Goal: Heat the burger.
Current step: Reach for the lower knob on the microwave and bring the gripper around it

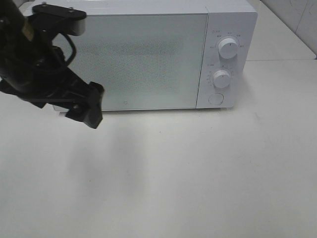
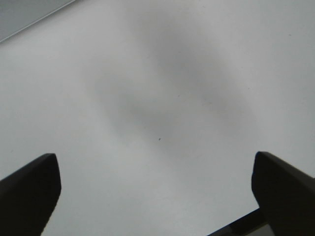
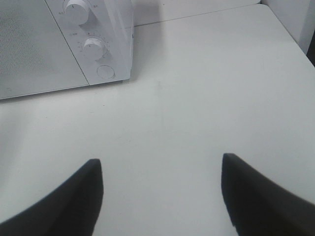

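The burger is out of view in every frame. The white microwave (image 1: 143, 54) stands at the back of the table with its door shut; its right end also shows in the right wrist view (image 3: 49, 44). My left gripper (image 1: 91, 111) hangs above the table in front of the microwave's left end. Its wrist view shows the left gripper (image 2: 155, 172) open and empty over bare table. My right gripper (image 3: 162, 167) is open and empty, high above the table to the front right of the microwave; it does not show in the exterior view.
The microwave's control panel carries two white knobs (image 1: 228, 48) (image 1: 221, 79) and a round button (image 1: 216, 98). The white table (image 1: 198, 173) stretches in front. A tiled wall (image 1: 297, 20) rises at the back right.
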